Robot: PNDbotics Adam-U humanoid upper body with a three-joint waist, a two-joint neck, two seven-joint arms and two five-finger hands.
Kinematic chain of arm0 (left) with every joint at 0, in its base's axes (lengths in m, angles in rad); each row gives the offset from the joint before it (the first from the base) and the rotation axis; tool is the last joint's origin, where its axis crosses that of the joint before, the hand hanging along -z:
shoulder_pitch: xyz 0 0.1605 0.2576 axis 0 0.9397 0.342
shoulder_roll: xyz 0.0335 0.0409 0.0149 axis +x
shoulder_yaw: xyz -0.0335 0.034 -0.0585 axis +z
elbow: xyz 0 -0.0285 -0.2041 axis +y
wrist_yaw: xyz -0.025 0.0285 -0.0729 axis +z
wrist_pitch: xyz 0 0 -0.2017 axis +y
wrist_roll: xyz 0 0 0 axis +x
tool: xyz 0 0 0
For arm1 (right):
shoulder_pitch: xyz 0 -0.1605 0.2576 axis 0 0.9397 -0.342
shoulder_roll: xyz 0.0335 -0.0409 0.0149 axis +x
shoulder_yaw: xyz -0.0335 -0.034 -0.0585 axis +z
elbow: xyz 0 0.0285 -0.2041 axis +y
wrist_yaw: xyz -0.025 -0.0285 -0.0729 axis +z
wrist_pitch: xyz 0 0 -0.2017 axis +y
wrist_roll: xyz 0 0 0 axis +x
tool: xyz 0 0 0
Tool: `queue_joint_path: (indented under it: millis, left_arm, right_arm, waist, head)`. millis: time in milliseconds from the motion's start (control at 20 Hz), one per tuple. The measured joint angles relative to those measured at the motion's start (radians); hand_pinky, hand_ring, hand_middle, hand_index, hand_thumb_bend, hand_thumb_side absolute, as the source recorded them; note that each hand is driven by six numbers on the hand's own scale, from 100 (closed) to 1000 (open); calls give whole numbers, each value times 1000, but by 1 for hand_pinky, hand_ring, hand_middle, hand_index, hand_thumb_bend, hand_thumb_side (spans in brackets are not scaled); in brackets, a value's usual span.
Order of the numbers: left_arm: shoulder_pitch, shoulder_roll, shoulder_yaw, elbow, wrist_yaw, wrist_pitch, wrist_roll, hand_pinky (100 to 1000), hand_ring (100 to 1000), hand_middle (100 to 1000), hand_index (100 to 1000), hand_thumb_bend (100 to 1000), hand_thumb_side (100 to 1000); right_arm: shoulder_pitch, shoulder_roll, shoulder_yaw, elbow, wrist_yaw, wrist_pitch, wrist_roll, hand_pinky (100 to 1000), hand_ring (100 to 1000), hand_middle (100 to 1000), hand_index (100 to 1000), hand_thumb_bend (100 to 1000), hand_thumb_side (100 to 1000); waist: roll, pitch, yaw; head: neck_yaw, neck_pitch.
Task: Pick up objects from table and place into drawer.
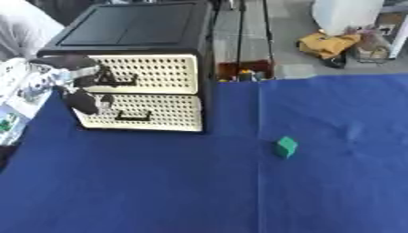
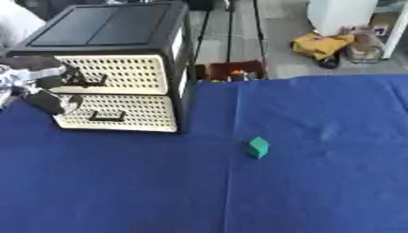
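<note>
Nearest to me lies the blue tablecloth point(image 1: 159, 191), one sheet covering the whole table, with a seam or fold running from the near edge toward twelve o'clock. On it sits one small green block point(image 1: 286, 147), alone, just right of that fold and a little past the table's middle, well apart from everything else. I count no other loose object on the cloth.

Farther out, at about ten o'clock from the block, stands one drawer cabinet point(image 1: 135, 27) with a black frame and flat black top. It has two cream perforated drawers: the lower drawer point(image 1: 151, 113) and the upper drawer point(image 1: 155, 73), each with one dark handle. Both fronts look flush with the frame, though the blur makes that hard to judge.

My left hand point(image 1: 76, 75) comes in from the left edge at the cabinet's front. Its fingers are curled at the upper drawer's handle point(image 1: 118, 82), and the thumb hangs down over the left end of the lower drawer. Whether the fingers actually hook the handle I cannot tell; the hand covers that spot. My arm behind it is cut off by the picture's edge. My right hand shows in neither view.

Beyond the table, at one o'clock, the floor holds a yellow bundle point(image 1: 327, 44) and a white container point(image 1: 347, 13), cut off at the top.
</note>
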Motion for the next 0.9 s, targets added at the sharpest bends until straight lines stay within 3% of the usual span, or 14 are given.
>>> queue_joint_path:
  millis: [900]
  left_arm:
    - [98, 54, 1, -149, -14, 29, -27, 100, 100, 164, 743, 116, 217]
  right_arm:
    - [-1, 0, -5, 0, -1, 0, -2, 680, 647, 475, 742, 100, 856]
  waist:
    - [-12, 5, 15]
  head:
    - [-3, -3]
